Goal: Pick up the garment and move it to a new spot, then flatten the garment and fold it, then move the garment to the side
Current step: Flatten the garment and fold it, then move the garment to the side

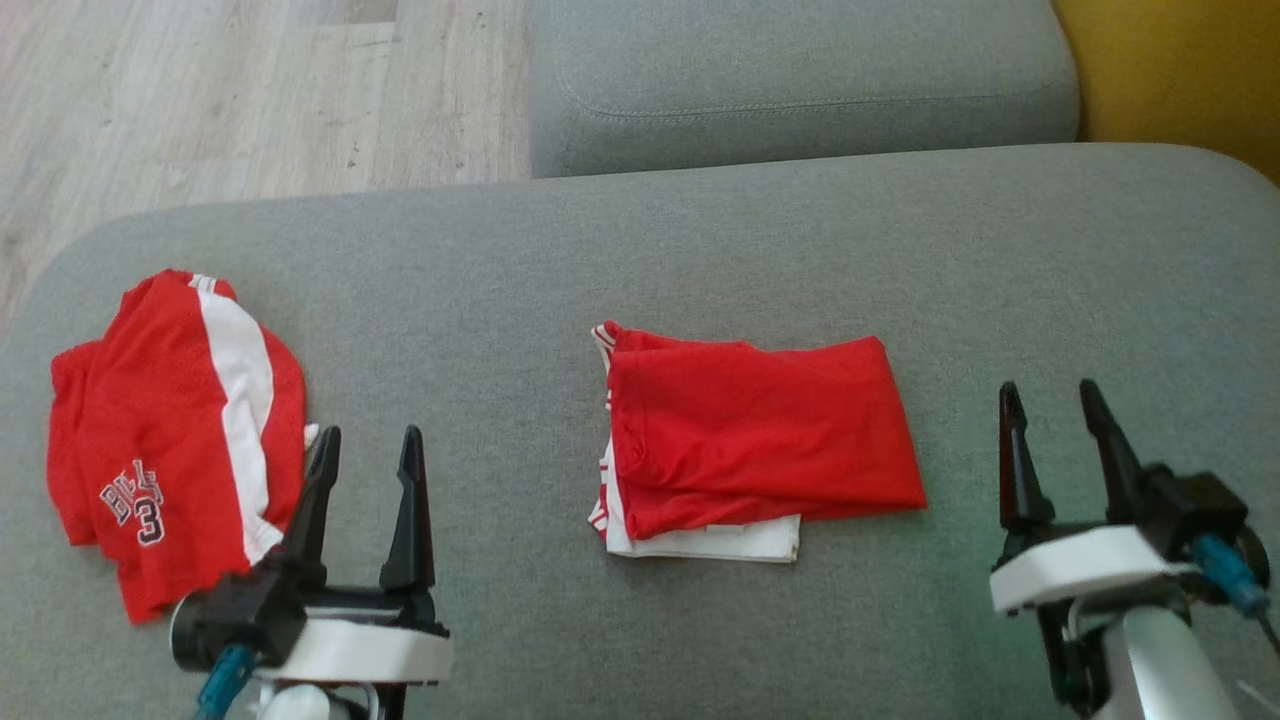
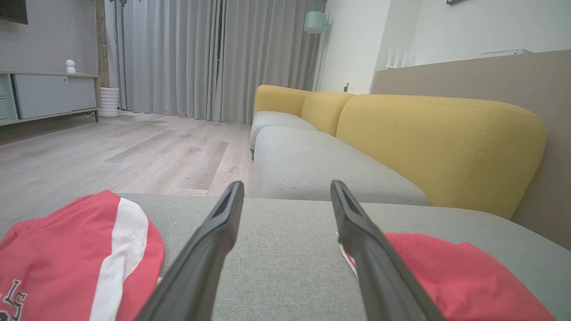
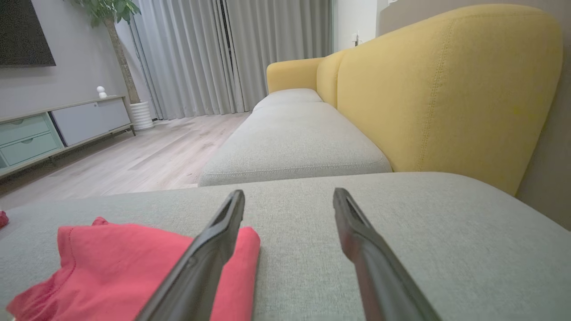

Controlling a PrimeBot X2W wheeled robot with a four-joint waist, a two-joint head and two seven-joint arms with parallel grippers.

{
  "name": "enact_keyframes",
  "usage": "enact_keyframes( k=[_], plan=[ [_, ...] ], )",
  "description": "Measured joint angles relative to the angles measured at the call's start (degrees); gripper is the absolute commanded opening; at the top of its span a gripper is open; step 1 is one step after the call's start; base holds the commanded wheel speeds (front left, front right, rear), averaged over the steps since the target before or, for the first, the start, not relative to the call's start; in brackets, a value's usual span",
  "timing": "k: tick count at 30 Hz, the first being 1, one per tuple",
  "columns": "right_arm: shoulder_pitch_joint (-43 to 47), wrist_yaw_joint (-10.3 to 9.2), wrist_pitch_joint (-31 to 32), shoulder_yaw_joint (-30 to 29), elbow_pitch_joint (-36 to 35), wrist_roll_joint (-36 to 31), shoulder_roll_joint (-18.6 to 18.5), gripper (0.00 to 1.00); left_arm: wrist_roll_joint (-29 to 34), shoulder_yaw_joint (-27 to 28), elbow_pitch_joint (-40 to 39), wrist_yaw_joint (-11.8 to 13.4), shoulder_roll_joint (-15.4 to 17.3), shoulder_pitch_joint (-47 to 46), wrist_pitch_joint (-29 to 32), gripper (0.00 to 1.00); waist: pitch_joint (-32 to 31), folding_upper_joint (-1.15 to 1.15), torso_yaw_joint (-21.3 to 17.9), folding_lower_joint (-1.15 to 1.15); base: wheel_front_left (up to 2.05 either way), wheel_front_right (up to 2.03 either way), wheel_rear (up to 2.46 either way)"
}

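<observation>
A folded red garment with white trim lies flat in the middle of the grey sofa cushion. It also shows as the garment at the lower right of the left wrist view and as the garment at the lower left of the right wrist view. My left gripper stands open at the lower left, apart from it, with nothing between its fingers. My right gripper stands open to the garment's right, also empty.
A second red piece with a white stripe and a number 3 lies at the cushion's left end, close to my left gripper. Another grey cushion sits beyond. A yellow backrest runs along the right. Wooden floor lies to the far left.
</observation>
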Motion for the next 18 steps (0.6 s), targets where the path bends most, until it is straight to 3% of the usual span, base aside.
enact_keyframes(
  k=[12,18],
  plan=[
    [2.8,0.00,0.0,0.3,-2.7,1.5,0.4,1.00,0.0,-0.3,-1.8,0.7,0.0,1.0,0.0,1.00,0.5,0.00,-0.8,0.00,0.00,0.00,0.00],
    [1.5,0.00,0.1,0.0,0.3,2.4,0.4,1.00,0.5,-2.0,-1.7,0.2,0.0,0.7,0.0,1.00,2.5,0.00,0.6,0.01,0.00,0.00,0.00]
  ],
)
